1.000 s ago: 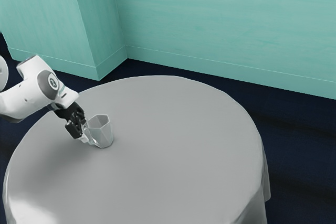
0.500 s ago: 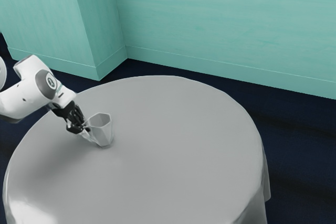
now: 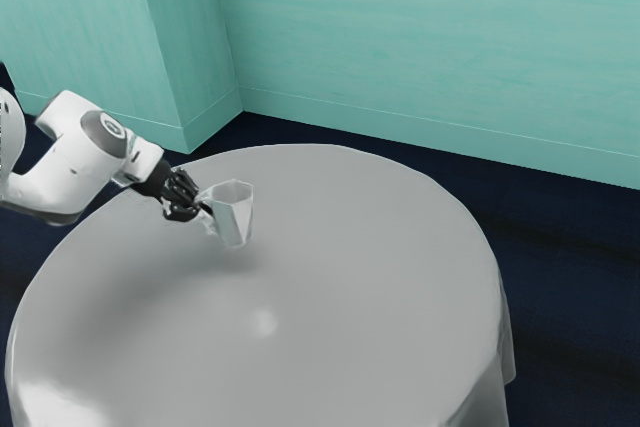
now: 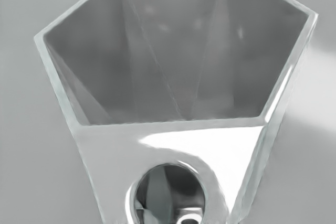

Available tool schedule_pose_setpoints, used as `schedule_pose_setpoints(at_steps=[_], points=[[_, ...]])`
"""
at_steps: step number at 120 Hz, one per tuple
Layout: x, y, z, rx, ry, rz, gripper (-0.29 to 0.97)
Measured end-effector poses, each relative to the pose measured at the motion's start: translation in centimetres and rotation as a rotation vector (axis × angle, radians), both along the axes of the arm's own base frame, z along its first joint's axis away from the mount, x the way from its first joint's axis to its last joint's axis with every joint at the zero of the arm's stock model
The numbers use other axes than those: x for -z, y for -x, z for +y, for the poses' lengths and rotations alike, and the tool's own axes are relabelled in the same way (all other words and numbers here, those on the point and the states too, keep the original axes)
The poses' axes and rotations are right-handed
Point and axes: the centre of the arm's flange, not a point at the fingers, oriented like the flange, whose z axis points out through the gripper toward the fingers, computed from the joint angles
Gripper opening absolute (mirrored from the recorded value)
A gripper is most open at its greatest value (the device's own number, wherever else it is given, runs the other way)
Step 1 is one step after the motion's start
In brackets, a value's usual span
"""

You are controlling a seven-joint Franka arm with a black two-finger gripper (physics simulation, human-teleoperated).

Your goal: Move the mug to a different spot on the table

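Note:
The mug (image 3: 233, 210) is pale grey with faceted sides and an angular rim, and it hangs a little above the round grey table (image 3: 350, 287), casting a soft shadow below. My black gripper (image 3: 197, 209) is shut on the mug's handle on the side toward the exterior view's left. The white arm reaches in from that left edge. In the wrist view the mug (image 4: 173, 77) sits right under my hand, its open mouth and empty inside facing the camera, with the loop of its handle (image 4: 168, 192) nearest the hand.
The table's cloth drapes over its edge all round. A teal wall with a jutting corner (image 3: 185, 47) stands behind, over a dark floor (image 3: 560, 247). Bare tabletop stretches toward the exterior view's right and front.
The mug has left the table, lifted and carried up and toward the exterior view's right, away from the table's left edge. My gripper stayed closed on its handle.

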Motion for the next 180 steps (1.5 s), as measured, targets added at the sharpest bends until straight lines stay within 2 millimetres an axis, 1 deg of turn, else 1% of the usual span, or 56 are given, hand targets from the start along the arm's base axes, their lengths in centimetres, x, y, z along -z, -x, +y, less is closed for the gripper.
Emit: schedule_pose_setpoints(at_steps=[8, 16, 29, 40, 50, 63, 78, 94, 115, 122, 135, 147, 161, 168, 172, 180], points=[[-0.2, -1.0, -0.5, 0.013, 0.006, -0.023, -0.07], [0.3, -2.8, -1.3, 0.035, 0.011, -0.042, -0.08], [1.6, -5.3, -2.2, 0.066, 0.016, -0.06, -0.08], [3.1, -6.0, -2.3, 0.073, 0.025, -0.057, -0.07], [4.7, -6.0, -2.3, 0.079, 0.03, -0.043, -0.07], [6.0, -6.0, -2.3, 0.089, 0.032, -0.032, -0.07], [6.5, -6.0, -2.7, 0.104, 0.033, -0.033, -0.06], [6.9, -5.9, -2.8, 0.12, 0.032, -0.028, 0.03], [7.7, -5.8, -2.8, 0.131, 0.037, -0.012, 0.1], [7.8, -5.8, -2.8, 0.133, 0.038, -0.01, 0.15], [7.8, -5.7, -2.7, 0.133, 0.039, -0.008, 0.35], [7.7, -5.7, -2.7, 0.134, 0.042, -0.009, 0.47], [7.6, -5.4, -2.7, 0.134, 0.05, -0.007, 0.56], [7.3, -4.8, -2.6, 0.132, 0.057, -0.003, 0.59], [6.9, -4.4, -2.4, 0.128, 0.061, -0.003, 0.6], [5.4, -3.1, -2.0, 0.122, 0.068, -0.01, 0.62]])
